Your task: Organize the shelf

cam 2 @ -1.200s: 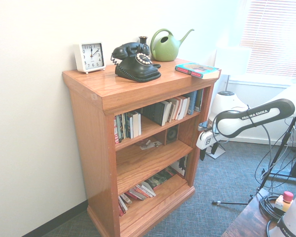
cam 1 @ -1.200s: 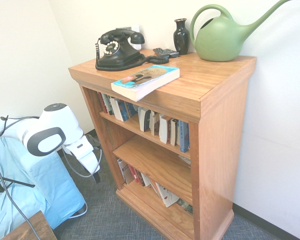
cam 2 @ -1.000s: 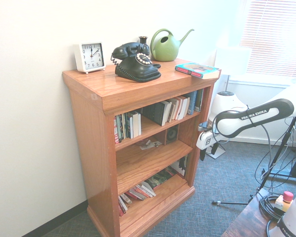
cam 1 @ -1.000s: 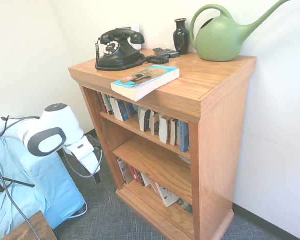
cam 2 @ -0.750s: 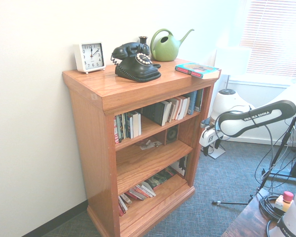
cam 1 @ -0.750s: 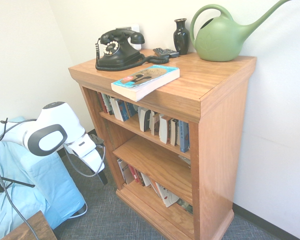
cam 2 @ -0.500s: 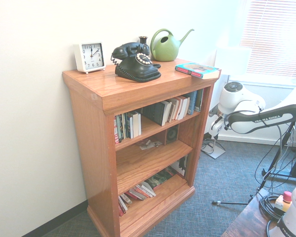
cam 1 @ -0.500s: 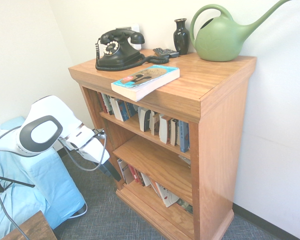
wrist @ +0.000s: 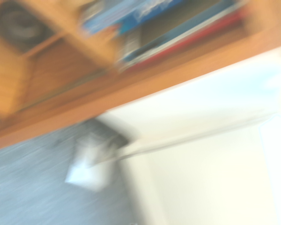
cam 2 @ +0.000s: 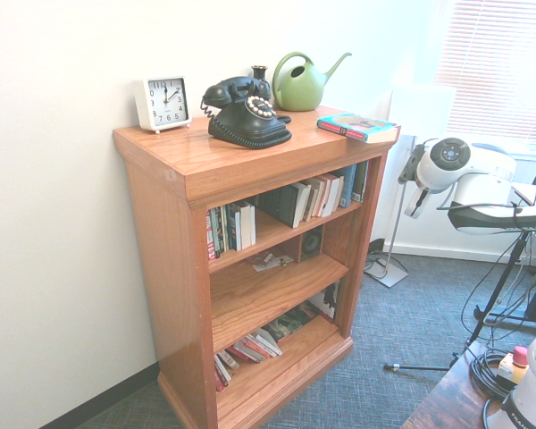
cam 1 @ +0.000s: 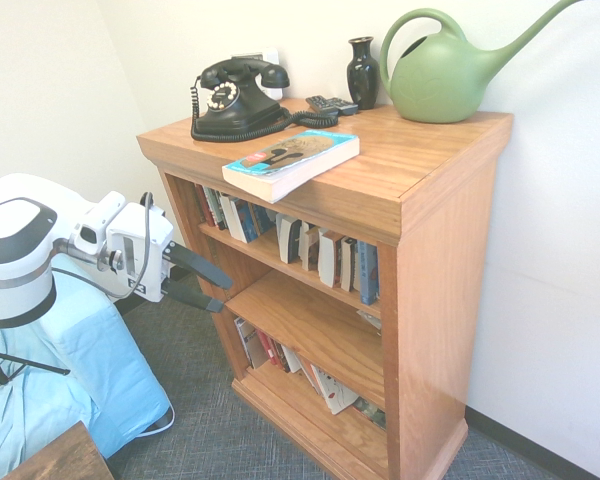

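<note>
First exterior view: wide-open, empty jaws (cam 1: 212, 288) near the shelf (cam 1: 445, 260).

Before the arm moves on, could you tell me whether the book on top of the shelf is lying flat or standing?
Flat: the book lies cover up on the shelf.

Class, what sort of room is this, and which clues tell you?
Probably a home study or sitting-room corner: a wooden bookcase of paperbacks, a rotary telephone on top, and a window blind.
</note>
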